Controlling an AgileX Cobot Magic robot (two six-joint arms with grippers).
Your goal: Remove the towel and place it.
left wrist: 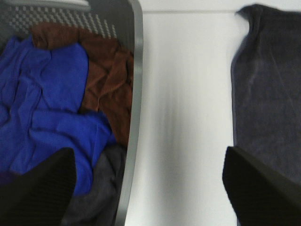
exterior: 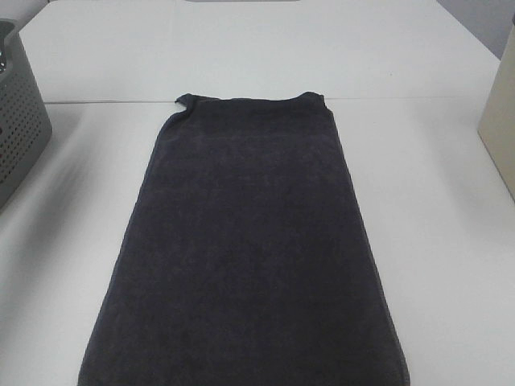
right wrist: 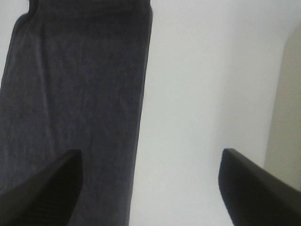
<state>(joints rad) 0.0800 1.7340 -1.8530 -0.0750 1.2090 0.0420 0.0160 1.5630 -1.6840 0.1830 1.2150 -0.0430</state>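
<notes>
Towel (exterior: 245, 249) flat, lengthwise mid-table (exterior: 434, 209); bare white margin both sides. Grey perforated basket (exterior: 20, 121) far left. Dark terry, hemmed edges. Left gripper (left wrist: 148, 188), right gripper (right wrist: 150, 188): jaws spread, empty.

Bright, even, soft-shadowed light throughout; wrist views blur, especially the near dark fingers (left wrist: 40, 188).
</notes>
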